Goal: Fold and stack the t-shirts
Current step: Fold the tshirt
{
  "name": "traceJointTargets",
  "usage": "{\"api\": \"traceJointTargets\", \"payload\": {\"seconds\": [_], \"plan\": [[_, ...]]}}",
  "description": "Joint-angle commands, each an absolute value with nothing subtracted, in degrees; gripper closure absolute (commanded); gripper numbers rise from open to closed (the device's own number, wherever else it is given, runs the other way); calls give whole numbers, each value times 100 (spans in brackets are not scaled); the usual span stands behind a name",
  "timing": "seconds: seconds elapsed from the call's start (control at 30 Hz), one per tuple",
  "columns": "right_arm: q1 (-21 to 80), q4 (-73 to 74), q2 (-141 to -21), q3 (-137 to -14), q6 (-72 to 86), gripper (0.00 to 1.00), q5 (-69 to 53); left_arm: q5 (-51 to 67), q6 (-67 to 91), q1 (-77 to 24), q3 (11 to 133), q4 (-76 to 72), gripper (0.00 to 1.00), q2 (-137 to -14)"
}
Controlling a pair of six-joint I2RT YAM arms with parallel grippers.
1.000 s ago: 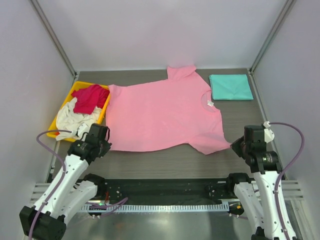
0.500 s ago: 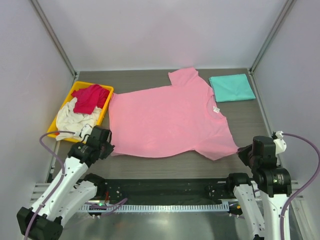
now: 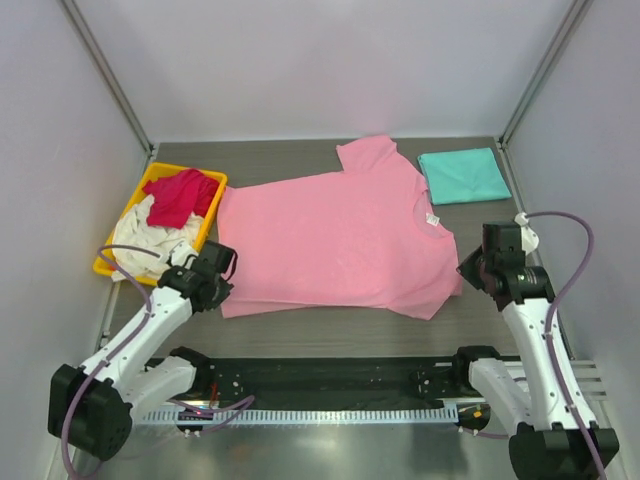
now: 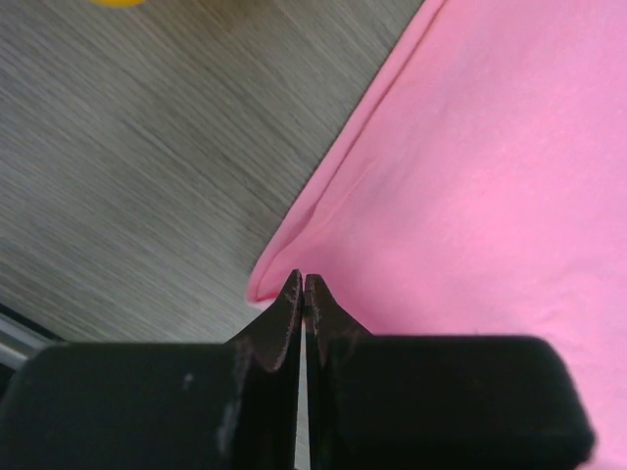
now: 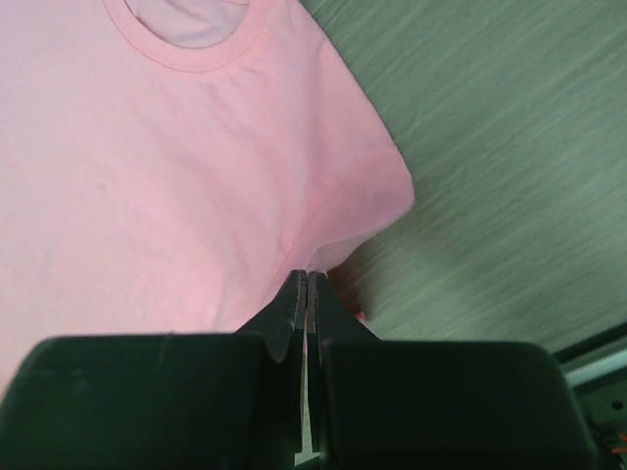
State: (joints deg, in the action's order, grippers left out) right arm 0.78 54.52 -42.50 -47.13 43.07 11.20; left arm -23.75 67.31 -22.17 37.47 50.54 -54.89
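left gripper (image 4: 303, 294): fingers pressed tight together, pinching the hem corner of the pink t-shirt (image 3: 340, 240)
right gripper (image 5: 307, 286): squeezed closed too, nipping the sleeve edge
pink t-shirt: spread flat on the table (image 3: 300, 330), between the yellow bin (image 3: 214, 214) and the folded teal t-shirt (image 3: 462, 174)
red t-shirt (image 3: 180, 195), cream t-shirt (image 3: 145, 240): bunched up in the bin
hard to see: how much cloth sits between the tips, since the fingers cover it

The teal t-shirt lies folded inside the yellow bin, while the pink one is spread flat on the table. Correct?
No. The teal t-shirt lies folded on the table at the far right, not in the yellow bin, as the top external view shows. The pink t-shirt is spread flat on the table.
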Motion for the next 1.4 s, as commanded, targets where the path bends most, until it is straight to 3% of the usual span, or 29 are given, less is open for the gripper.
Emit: {"api": "traceJointTargets", "payload": {"seconds": [0.0,0.33,0.73,1.37], "plan": [[79,4343,-4605,-4861,3832,99,993,-2908,6785,-2232,4008,4475,100,-5642],[79,3323,-6668,-5563,3208,99,528,-3709,6478,-2136,4877,4474,100,-6740],[79,3296,-8365,-6934,2786,99,677,-4210,6390,-1987,5150,4237,100,-7488],[79,3208,-9448,-8200,2356,99,495,-3850,6267,-1468,5625,4034,100,-8569]]}}
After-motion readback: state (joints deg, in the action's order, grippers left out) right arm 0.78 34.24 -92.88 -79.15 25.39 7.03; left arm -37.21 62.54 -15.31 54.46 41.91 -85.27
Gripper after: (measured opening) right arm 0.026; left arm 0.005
